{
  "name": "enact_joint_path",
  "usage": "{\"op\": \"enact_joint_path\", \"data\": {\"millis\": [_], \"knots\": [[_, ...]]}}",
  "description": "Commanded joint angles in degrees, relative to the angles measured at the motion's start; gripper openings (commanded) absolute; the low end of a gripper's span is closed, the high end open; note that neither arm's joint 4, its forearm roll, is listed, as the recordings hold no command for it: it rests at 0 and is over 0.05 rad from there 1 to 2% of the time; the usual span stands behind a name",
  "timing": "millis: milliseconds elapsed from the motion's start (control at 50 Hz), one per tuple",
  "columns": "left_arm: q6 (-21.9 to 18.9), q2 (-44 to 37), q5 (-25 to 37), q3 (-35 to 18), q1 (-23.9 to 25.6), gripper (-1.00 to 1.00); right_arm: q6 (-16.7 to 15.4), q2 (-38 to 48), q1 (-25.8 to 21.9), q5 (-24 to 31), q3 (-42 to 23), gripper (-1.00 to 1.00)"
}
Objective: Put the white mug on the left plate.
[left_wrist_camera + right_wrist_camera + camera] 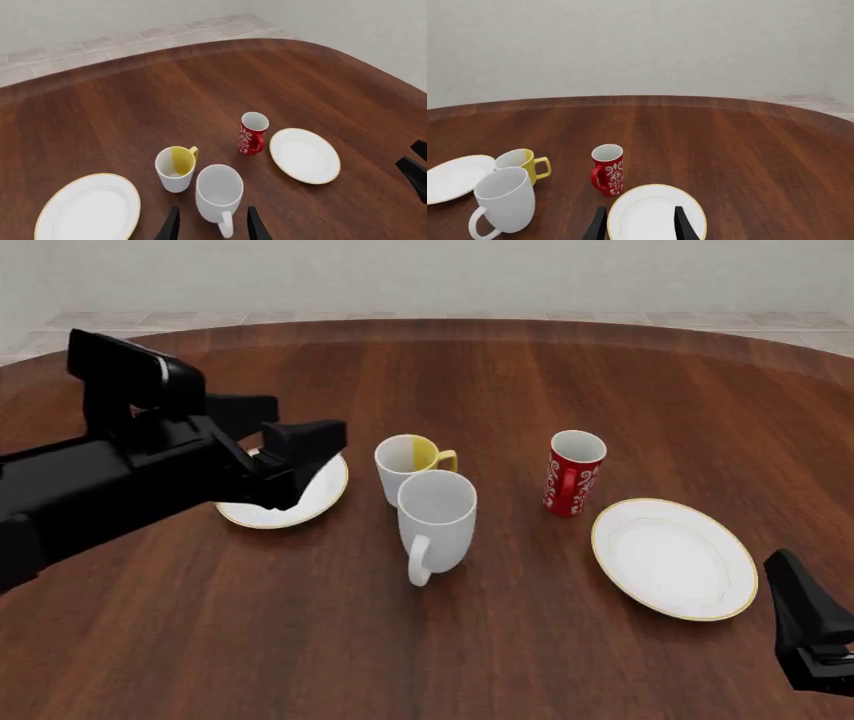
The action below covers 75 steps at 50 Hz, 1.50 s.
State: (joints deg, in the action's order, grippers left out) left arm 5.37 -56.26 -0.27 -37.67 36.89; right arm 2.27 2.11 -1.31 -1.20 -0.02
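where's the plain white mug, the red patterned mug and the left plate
white mug (438, 510), front view, on its outer wall
red patterned mug (573, 480), front view, on its patterned side
left plate (310, 500), front view, on the bare part showing beside the left gripper

You've got bare table in front of the white mug (437, 512), so its handle side at lower centre is wide open. Behind it the yellow-lined mug (404, 467) sits really close, maybe touching, hard to tell. The left plate (296, 502) is half covered by the left arm (134, 465). The red mug (574, 473) stands well right.
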Motion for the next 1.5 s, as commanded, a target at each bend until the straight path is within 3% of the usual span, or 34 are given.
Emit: {"op": "enact_joint_path", "data": {"millis": [20, 700, 1500], "knots": [[0.67, -1.49, -0.77, -0.31, 0.51, 1.00, 0.13, -0.56, 0.01, 0.50, 0.00, 1.00], [3.83, -7.74, -3.00, -0.77, 0.95, 1.00, -0.24, 0.88, -0.32, -0.74, 0.00, 1.00], [4.66, -13.76, -6.00, -0.82, 1.68, 1.00, 0.07, 0.91, -0.19, -0.68, 0.00, 1.00]]}}
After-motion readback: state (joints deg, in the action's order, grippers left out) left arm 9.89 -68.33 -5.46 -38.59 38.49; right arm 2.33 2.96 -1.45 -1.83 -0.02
